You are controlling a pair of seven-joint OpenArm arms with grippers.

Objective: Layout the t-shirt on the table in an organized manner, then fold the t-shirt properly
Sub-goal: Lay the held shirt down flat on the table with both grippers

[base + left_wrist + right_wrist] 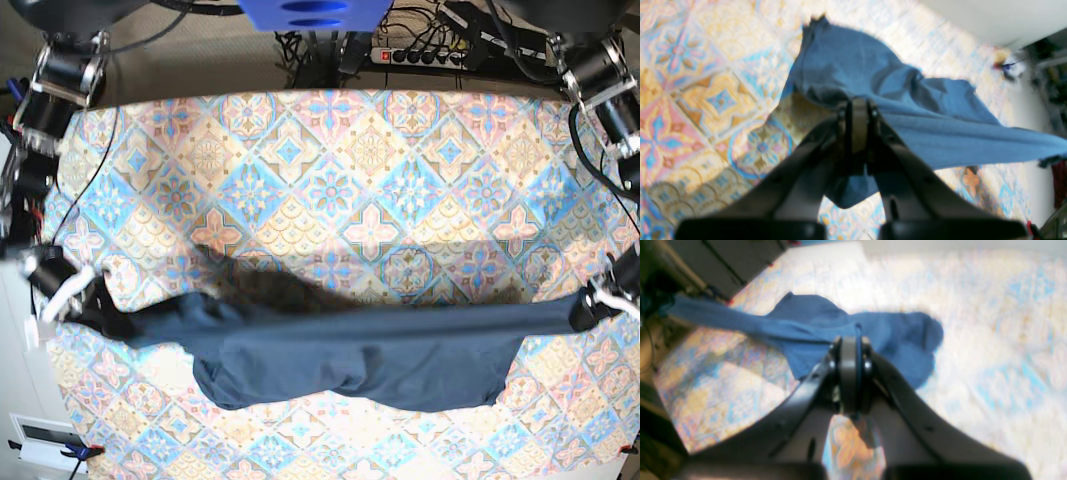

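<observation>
While the t-shirt hangs stretched between both arms, we see it as a long dark navy band of soft fabric running across the near half of the table, from close to one side edge to close to the other. Its upper edge is pulled taut and nearly straight; below that line the cloth sags into a loose, rounded belly with soft folds and a lumpy lower hem, and a dark shadow lies on the tablecloth just behind it.

We look down the left gripper in its wrist view: the dark, smooth jaws are pressed together with a bunched fold of the shirt pinched between them, the cloth fanning out beyond in creased, matte blue sheets and a small flap drooping under the jaws. The right gripper matches it, jaws closed tight on a gathered corner of fabric, with a twisted strip trailing off to the side and a rounded lobe resting on the table.

Under it all we have the table's flat cloth, printed in pastel blue, pink and cream diamond floral tiles.
</observation>
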